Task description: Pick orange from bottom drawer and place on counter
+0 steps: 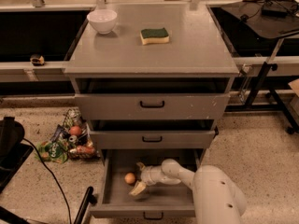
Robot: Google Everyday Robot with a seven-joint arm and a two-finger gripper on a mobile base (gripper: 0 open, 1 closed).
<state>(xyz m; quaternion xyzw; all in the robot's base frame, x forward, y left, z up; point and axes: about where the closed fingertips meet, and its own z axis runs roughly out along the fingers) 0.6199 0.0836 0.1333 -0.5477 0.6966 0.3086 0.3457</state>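
The bottom drawer (170,197) is pulled open below two shallower grey drawers. The small orange (130,178) lies on its floor at the left. My gripper (138,177) is inside the drawer, reaching in from the right, just right of the orange. It is open, one finger (140,165) behind and one finger (138,189) in front, with the orange at the fingertips and not gripped. The grey counter (191,50) is the cabinet's top.
A white bowl (102,20) and a yellow-green sponge (154,35) sit on the counter. Colourful packets (70,139) lie on the floor left of the cabinet. My white arm (215,195) fills the drawer's right front. A black cable (51,176) runs across the floor at left.
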